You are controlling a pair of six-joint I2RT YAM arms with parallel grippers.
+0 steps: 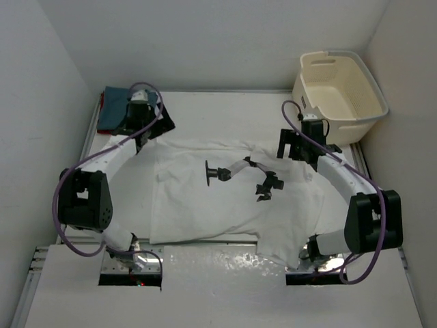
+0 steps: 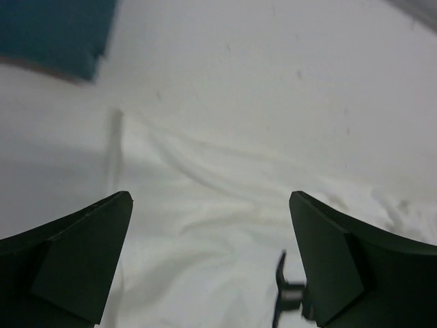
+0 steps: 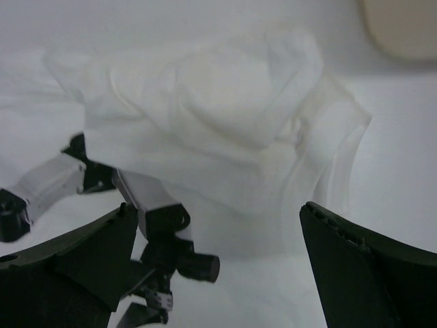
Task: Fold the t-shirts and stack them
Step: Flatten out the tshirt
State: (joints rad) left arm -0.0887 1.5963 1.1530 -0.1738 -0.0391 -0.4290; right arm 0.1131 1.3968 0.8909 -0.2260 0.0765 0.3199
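The white t-shirt lies spread flat over the middle of the table, its far right sleeve bunched up. The slate blue-grey shirt lies folded at the far left corner, with a thin red edge showing under it. My left gripper is open and empty over the white shirt's far left hem corner, next to the blue-grey shirt. My right gripper is open and empty over the bunched right sleeve.
A black and grey robot arm is printed on the white shirt's chest; it also shows in the right wrist view and the left wrist view. The cream laundry basket stands at the far right corner.
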